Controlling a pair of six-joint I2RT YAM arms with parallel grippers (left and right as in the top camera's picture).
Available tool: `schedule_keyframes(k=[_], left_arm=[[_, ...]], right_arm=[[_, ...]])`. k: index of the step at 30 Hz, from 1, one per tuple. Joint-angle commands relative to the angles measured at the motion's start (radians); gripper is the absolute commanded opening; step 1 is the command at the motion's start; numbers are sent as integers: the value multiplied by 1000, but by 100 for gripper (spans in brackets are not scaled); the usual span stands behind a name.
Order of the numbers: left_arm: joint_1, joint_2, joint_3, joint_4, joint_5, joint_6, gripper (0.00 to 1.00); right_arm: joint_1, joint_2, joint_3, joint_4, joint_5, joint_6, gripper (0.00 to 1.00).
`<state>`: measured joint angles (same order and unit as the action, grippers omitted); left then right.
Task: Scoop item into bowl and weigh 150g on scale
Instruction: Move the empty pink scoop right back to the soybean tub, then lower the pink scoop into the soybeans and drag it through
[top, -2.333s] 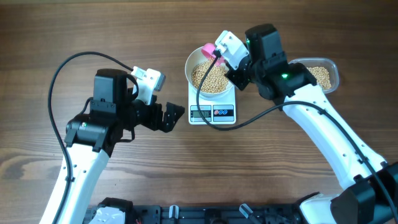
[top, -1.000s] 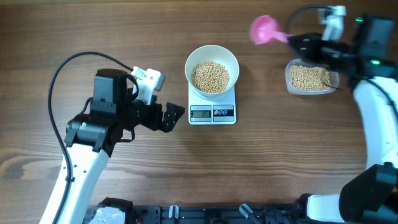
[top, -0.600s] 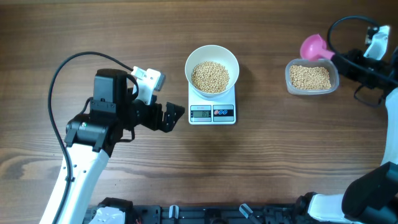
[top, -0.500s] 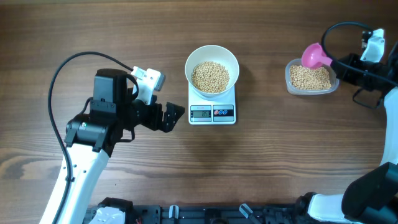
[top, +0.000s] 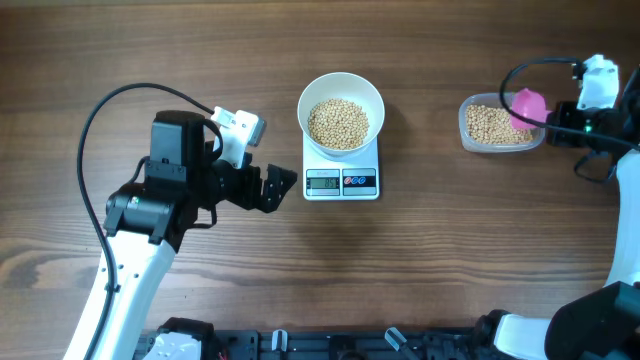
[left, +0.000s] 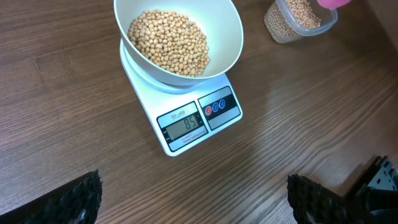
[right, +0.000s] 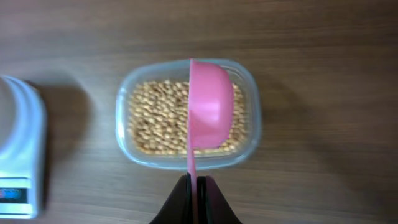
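Right fingers (right: 180, 202): clamping pink scoop (right: 211, 109) edge-on over tub (right: 252, 124), likely for dipping beans (right: 155, 118).
Left fingers (left: 78, 199): hanging spread apart, camera facing scale (left: 186, 124).
Bowl (left: 233, 43): sitting on scale for weighing.

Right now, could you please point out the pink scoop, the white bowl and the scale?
pink scoop (right: 211, 102), right wrist view, its cup.
white bowl (left: 225, 37), left wrist view, inner wall.
scale (left: 183, 124), left wrist view, display.
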<state>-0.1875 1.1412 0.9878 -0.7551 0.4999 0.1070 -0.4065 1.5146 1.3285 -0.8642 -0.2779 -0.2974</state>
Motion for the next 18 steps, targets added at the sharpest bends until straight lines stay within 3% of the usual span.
schedule_keyframes(k=[1, 10, 18], left_arm=[[7, 5, -1, 2, 15, -7, 100], [7, 5, -1, 2, 15, -6, 100], [7, 5, -1, 2, 14, -6, 100]], right_arm=[[44, 10, 0, 2, 106, -68, 4], [149, 70, -2, 8, 310, -68, 4], [153, 94, -3, 6, 306, -64, 4]])
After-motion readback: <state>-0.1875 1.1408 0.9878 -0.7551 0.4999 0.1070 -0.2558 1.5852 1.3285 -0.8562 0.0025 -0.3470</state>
